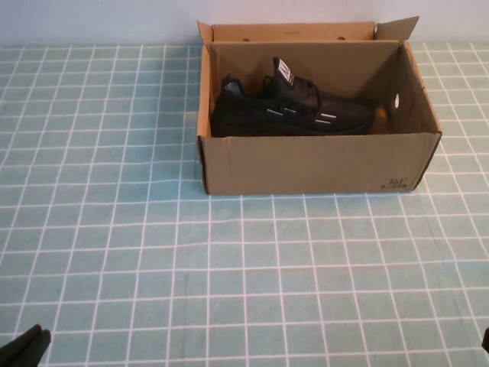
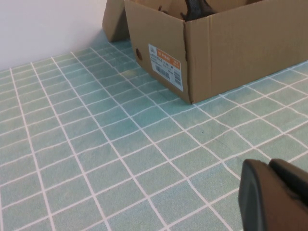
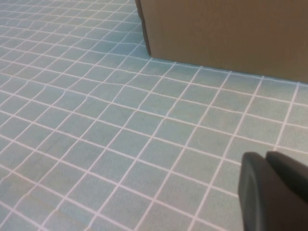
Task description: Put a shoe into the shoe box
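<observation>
Both arms are pulled back to the near edge of the table, low and well apart from the box. The left gripper [image 1: 24,344] shows only as a dark tip at the near left corner in the high view; the right gripper [image 1: 486,340] is a sliver at the near right edge. In each wrist view the gripper body fills one corner, hanging over bare tablecloth: left gripper [image 2: 274,195], right gripper [image 3: 274,190].

Count: one shoe, one shoe box, two grippers.

Jaws: left gripper closed, holding nothing. Right gripper closed, holding nothing. Neither touches the box or the shoe.

The shoe [image 1: 290,107] is black with white dashes on its side and a white-marked tongue label. It lies inside the shoe box [image 1: 313,164], on the box floor toward the far wall, lengthwise, toe to the right, heel to the left.

The shoe box is brown cardboard, open at the top, with short flaps standing up at the far side. It sits at the far centre of the table [image 1: 153,252], on a teal cloth with a white grid. Small black print is on the near right corner of the front wall. In the left wrist view a white and orange label [image 2: 165,66] and a round hole show on the box's left end wall.
</observation>
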